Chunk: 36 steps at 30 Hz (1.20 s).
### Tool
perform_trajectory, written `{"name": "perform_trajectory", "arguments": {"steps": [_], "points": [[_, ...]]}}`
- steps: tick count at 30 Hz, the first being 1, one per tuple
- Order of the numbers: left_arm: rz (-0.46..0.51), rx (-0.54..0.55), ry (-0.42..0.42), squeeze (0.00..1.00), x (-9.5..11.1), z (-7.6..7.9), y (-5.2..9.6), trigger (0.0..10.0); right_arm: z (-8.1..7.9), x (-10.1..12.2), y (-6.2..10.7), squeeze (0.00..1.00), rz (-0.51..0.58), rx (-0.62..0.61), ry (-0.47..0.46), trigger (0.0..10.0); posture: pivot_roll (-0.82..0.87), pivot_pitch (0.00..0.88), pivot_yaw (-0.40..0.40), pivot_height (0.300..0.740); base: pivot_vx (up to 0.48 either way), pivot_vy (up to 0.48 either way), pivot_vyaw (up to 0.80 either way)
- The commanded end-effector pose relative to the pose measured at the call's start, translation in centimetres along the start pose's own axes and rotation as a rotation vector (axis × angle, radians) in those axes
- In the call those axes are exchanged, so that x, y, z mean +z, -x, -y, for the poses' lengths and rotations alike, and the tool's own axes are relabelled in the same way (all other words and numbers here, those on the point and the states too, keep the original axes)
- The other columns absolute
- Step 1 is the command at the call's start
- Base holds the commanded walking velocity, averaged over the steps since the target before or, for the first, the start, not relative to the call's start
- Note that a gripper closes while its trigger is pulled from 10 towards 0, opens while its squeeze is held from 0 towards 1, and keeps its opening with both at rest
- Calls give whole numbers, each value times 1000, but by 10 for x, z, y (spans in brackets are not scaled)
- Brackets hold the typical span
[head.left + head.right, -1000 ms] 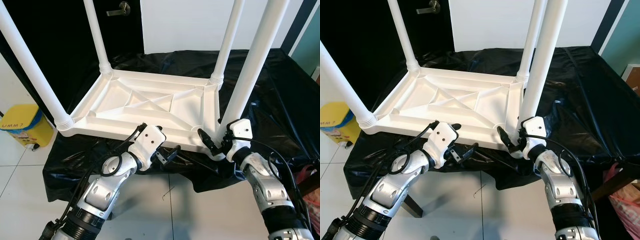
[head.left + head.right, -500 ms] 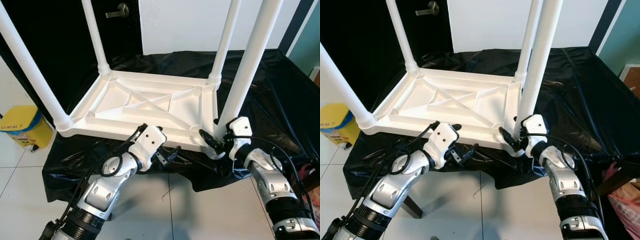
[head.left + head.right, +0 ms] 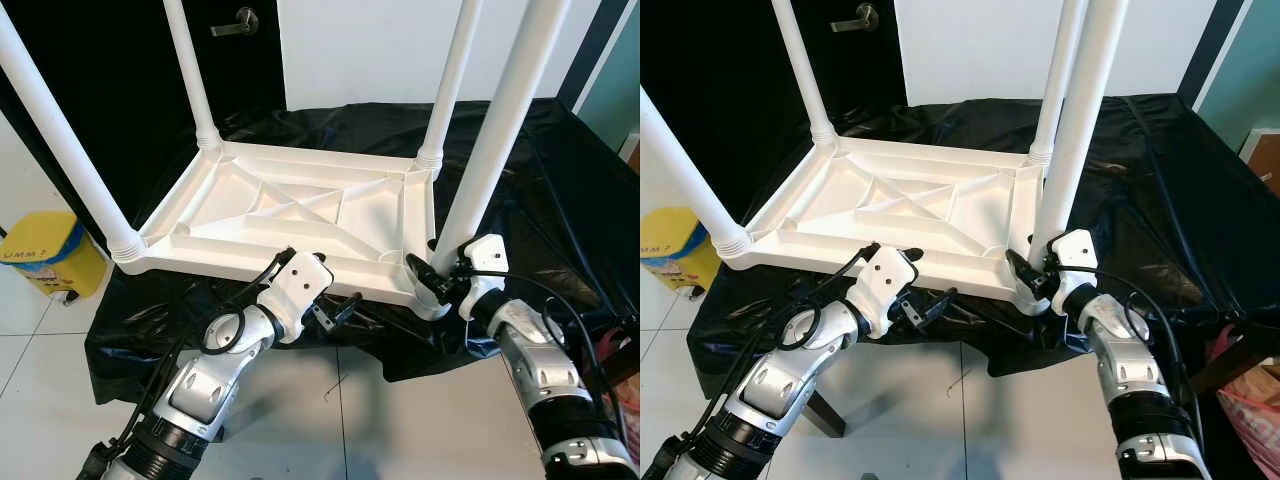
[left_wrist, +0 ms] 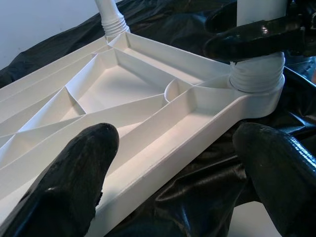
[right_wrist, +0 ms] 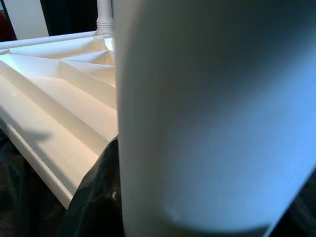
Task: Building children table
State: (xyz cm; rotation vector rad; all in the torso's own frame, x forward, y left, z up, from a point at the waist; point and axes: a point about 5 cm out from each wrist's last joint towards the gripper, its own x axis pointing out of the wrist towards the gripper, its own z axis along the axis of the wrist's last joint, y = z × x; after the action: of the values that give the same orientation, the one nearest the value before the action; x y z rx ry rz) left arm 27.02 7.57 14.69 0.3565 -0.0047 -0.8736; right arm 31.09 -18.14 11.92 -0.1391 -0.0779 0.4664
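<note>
**Children's table upside down, fourth leg in the gripper**

The children's table [image 3: 290,215] lies upside down on a worktop draped in black sheeting [image 3: 540,170], its ribbed white underside up and four legs standing in the corner sockets. It looks like light, hollow moulded plastic: stiff along the ribs, smooth and rather slippery on the round legs. The near right leg [image 3: 490,150] is best gripped low, close to its threaded collar, where it flexes least. The right gripper [image 3: 432,280] is clamped around that leg just above the socket. The left gripper [image 3: 335,310] hovers near the front rim, fingers apart, holding nothing. A yellow bin [image 3: 45,250] stands on the floor.
</note>
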Motion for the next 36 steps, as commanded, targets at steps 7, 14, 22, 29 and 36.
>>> {"name": "perform_trajectory", "arguments": {"steps": [7,14,22,29,36], "points": [[-16,-39,3,0,-3,5,3,10000,-10,-19,2,0,-117,-199,-35,10000,11,14,8,740,0,0,0],[-18,-34,6,0,-3,5,4,10000,-18,-20,2,0,-132,-325,-80,10000,13,25,1,740,0,0,0],[-18,-18,14,0,-3,5,4,10000,-42,-21,-1,0,-164,-567,-164,10000,20,32,-10,740,0,0,0],[-15,-5,17,0,-2,4,4,10000,-54,-9,-10,0,-98,-560,-188,10000,22,27,-14,740,0,0,0],[-12,8,12,0,-1,1,3,10000,-57,-4,-10,0,-75,-525,-179,10000,27,27,-18,740,0,0,0]]}}
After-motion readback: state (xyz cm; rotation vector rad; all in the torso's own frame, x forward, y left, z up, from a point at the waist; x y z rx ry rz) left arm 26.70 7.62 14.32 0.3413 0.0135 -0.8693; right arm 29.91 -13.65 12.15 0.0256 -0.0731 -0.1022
